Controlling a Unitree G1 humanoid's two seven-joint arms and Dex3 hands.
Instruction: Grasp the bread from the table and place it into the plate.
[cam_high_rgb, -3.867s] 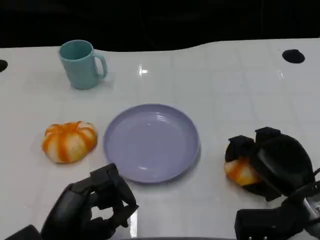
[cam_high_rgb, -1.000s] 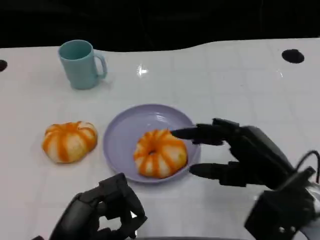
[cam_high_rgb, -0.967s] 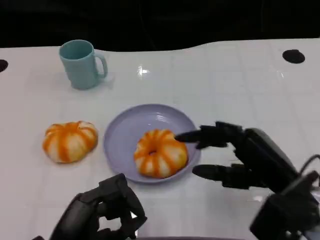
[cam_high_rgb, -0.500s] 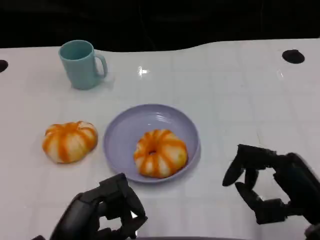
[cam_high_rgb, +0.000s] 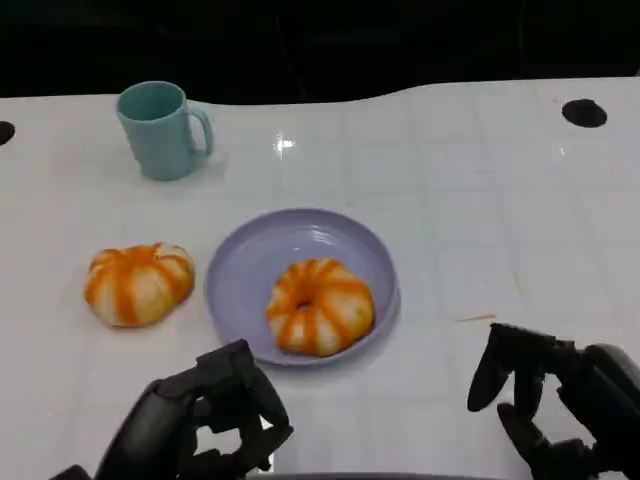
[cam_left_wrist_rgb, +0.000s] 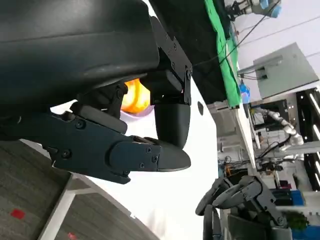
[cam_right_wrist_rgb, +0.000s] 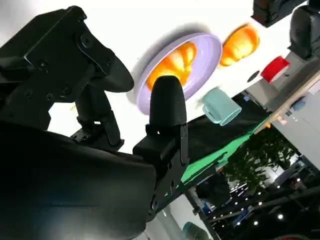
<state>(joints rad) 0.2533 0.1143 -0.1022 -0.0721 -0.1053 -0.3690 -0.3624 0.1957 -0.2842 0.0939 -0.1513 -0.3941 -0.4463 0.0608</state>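
the table (cam_high_rgb: 470, 190) is a glossy white surface with faint tile lines, a bright glare spot near the upper middle of the head view and a dark round hole (cam_high_rgb: 584, 113) at the upper right. behind its far edge the room is black.

one bread (cam_high_rgb: 320, 306) lies in the purple plate (cam_high_rgb: 250, 260) at the centre of the frame, toward the plate's lower right. a second bread (cam_high_rgb: 138, 283) sits on the table just left of the plate, apart from it. a teal mug (cam_high_rgb: 160, 129) stands at the upper left.

the left hand (cam_high_rgb: 200, 425) is at the lower left, fingers curled in on nothing. the right hand (cam_high_rgb: 560, 400) is at the lower right, empty, fingers apart.

the right wrist view shows green cloth (cam_right_wrist_rgb: 210, 167) and distant lights beyond the table.
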